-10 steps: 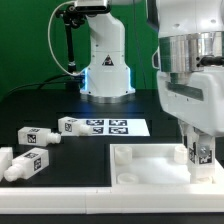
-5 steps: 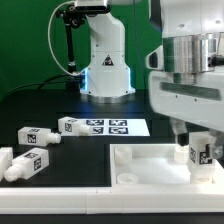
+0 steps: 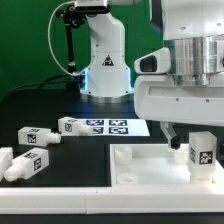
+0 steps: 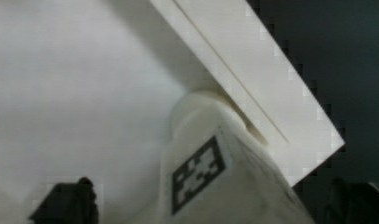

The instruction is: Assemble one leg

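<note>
One leg [image 3: 203, 154], a white post with a square marker tag, stands upright in the corner of the large white panel [image 3: 150, 166] at the exterior view's right. My gripper [image 3: 199, 134] hangs just above it, open, with its fingers on either side of the leg's top and not touching it. In the wrist view the leg [image 4: 212, 165] rises between my two dark fingertips [image 4: 65, 203], with the gripper [image 4: 211, 206] spread wide around it, and the panel's raised rim [image 4: 239, 70] runs behind. Three more legs [image 3: 33, 137] [image 3: 74, 125] [image 3: 22, 163] lie on the table at the left.
The marker board [image 3: 117, 127] lies flat behind the panel. The arm's white base [image 3: 106, 65] stands at the back. The table is black, with a white strip along its front edge [image 3: 60, 205].
My gripper has opened around the leg's top. The leg has stayed upright in the panel's corner. The other legs have not moved.
</note>
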`<action>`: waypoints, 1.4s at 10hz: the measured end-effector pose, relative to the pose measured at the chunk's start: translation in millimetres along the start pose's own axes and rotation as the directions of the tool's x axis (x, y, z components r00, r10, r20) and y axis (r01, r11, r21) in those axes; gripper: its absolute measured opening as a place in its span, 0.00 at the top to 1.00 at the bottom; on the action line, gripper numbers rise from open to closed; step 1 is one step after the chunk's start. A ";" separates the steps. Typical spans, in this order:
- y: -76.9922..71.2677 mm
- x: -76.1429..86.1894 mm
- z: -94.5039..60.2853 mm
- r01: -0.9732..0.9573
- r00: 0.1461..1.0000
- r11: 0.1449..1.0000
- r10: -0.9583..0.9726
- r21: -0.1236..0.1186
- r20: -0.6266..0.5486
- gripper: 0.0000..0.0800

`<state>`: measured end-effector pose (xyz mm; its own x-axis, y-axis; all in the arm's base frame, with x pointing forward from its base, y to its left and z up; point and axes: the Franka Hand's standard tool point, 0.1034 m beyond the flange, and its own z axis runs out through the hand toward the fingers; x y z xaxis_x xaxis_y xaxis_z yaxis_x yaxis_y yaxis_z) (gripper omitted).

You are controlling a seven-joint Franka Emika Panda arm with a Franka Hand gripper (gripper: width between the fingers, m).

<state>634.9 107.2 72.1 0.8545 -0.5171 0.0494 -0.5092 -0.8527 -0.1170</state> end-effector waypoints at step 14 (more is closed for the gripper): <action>-9.6 0.5 0.2 -0.876 0.481 0.481 0.876 0.017 0.020 0.64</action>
<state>640.2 115.2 73.0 -0.0327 -0.9946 -0.0987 -0.9922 0.0441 -0.1165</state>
